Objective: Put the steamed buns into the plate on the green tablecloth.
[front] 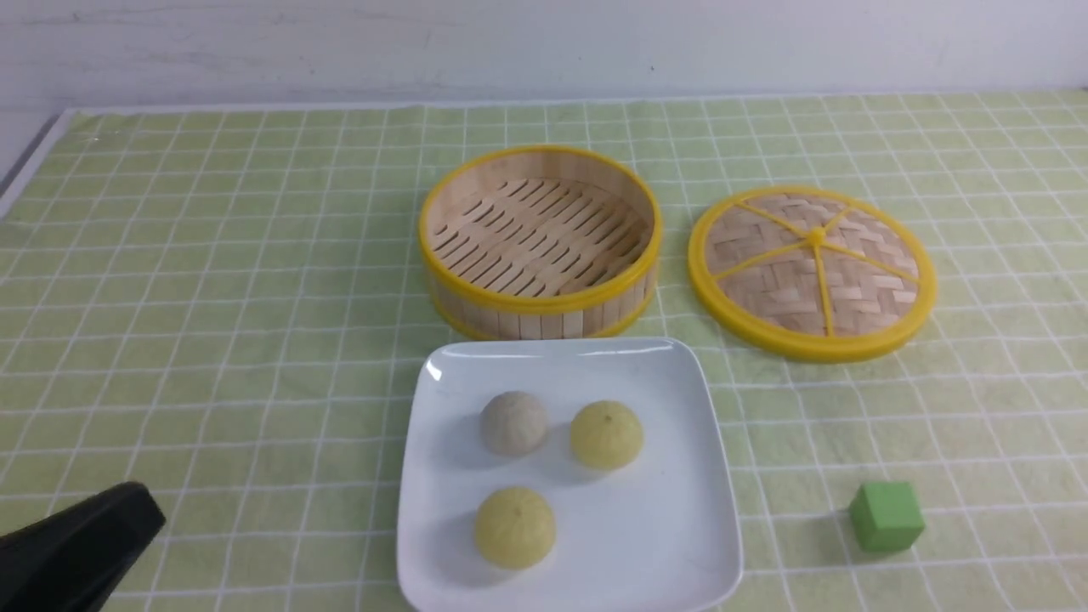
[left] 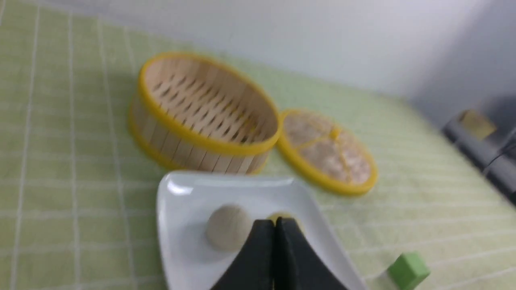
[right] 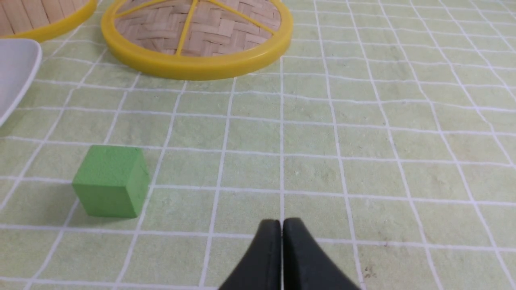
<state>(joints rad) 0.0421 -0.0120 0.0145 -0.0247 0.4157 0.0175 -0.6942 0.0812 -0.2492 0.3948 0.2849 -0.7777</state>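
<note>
The white square plate [front: 671,510] lies on the green tablecloth [front: 212,340] at the front middle. Two pale yellow steamed buns sit in it, one [front: 606,434] at its middle and one [front: 514,527] nearer the front, beside a greyish-beige bun [front: 513,422]. My left gripper [front: 157,510] shows at the lower left, apart from the plate. In the left wrist view it [left: 275,221] is shut and empty, with the plate [left: 177,225] and the greyish bun [left: 227,231] beyond it. My right gripper [right: 281,222] is shut and empty over bare cloth.
An empty bamboo steamer basket [front: 540,242] stands behind the plate. Its woven lid [front: 812,270] lies to its right. A small green cube [front: 886,515] sits right of the plate; it also shows in the right wrist view [right: 109,181]. The wall runs behind the table.
</note>
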